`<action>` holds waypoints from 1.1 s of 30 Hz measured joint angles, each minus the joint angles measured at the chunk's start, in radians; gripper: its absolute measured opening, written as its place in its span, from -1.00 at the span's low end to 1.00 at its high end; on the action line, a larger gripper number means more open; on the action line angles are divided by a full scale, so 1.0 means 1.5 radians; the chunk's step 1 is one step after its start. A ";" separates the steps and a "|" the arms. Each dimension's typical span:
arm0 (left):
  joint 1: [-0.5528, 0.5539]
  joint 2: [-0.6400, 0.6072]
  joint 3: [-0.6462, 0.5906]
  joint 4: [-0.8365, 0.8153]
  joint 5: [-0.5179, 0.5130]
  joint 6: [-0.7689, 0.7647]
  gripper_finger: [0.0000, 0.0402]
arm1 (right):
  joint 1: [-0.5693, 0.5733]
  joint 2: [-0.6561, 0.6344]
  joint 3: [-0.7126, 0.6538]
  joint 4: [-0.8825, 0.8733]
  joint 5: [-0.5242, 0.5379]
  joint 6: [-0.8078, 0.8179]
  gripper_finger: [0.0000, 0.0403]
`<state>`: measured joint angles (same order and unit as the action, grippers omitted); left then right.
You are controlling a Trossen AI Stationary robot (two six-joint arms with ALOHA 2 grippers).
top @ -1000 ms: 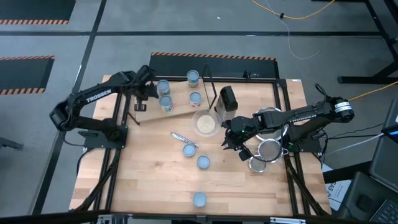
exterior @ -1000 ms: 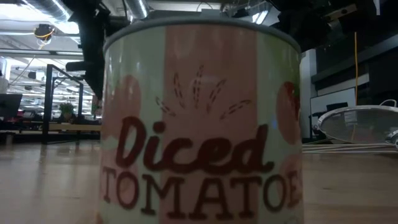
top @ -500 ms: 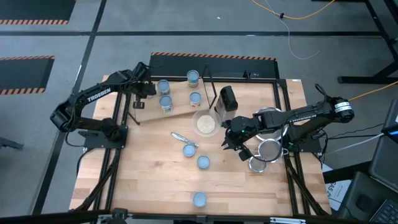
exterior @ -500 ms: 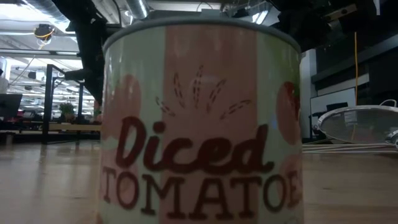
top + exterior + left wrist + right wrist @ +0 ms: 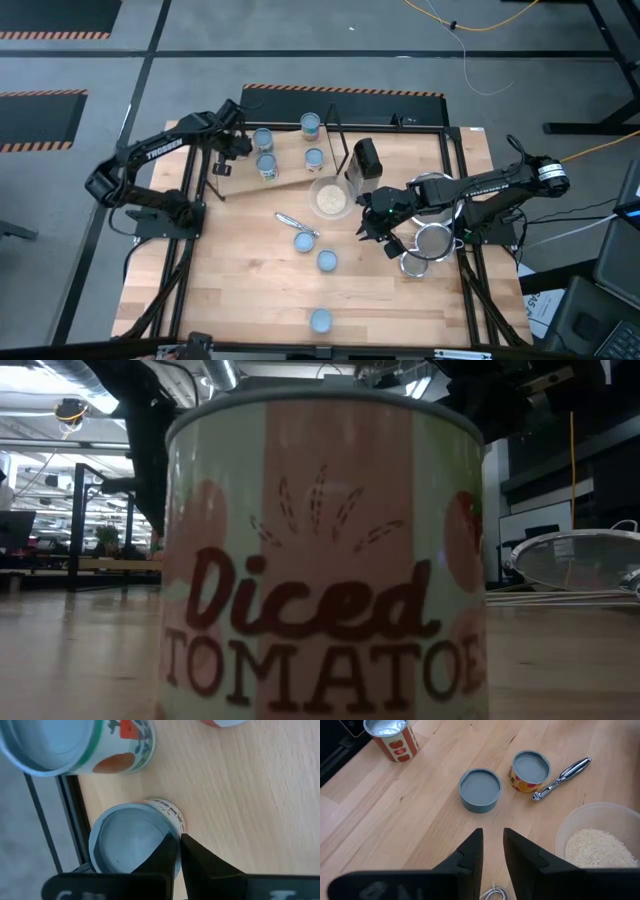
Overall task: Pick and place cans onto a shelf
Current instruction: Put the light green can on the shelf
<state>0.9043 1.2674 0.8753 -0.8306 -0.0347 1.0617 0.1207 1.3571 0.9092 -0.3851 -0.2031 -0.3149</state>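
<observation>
The pale shelf (image 5: pixel 290 172) lies at the table's far left and carries several cans: two at its left end (image 5: pixel 263 138) (image 5: pixel 266 165) and two farther right (image 5: pixel 311 124) (image 5: pixel 314 158). My left gripper (image 5: pixel 240 143) is shut beside the left pair. In its wrist view the fingertips (image 5: pixel 172 845) show over the rim of a blue-topped can (image 5: pixel 127 842). My right gripper (image 5: pixel 372 226) (image 5: pixel 492 845) is open and empty above the table's middle. Three more cans stand on the table (image 5: pixel 304 241) (image 5: pixel 327 261) (image 5: pixel 320 320). The last, labelled Diced Tomatoes, fills the low view (image 5: pixel 320 550). My left gripper's shut fingertips stand over the can's rim (image 5: pixel 167 827), coming from above at a slant. I cannot tell whether they touch it. The can stands upright on the shelf.
A whitish bowl of rice (image 5: pixel 329 198) (image 5: pixel 600 840) and a metal utensil (image 5: pixel 290 220) (image 5: pixel 562 772) lie mid-table. A black block (image 5: pixel 365 160) and a thin wire stand (image 5: pixel 335 140) are by the shelf. Metal strainers (image 5: pixel 433 240) (image 5: pixel 580 560) lie at the right.
My left arm has shifted a little toward the table's far edge, its gripper staying beside the two cans at the shelf's left end. The cans and my right arm have kept still.
</observation>
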 joint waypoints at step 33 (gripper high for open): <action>0.000 0.019 0.000 0.025 -0.005 -0.005 -0.65 | 0.000 0.000 -0.001 0.000 0.000 -0.002 -0.60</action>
<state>0.9039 1.2961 0.8757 -0.7933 -0.0425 1.0536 0.1207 1.3571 0.9085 -0.3855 -0.2031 -0.3176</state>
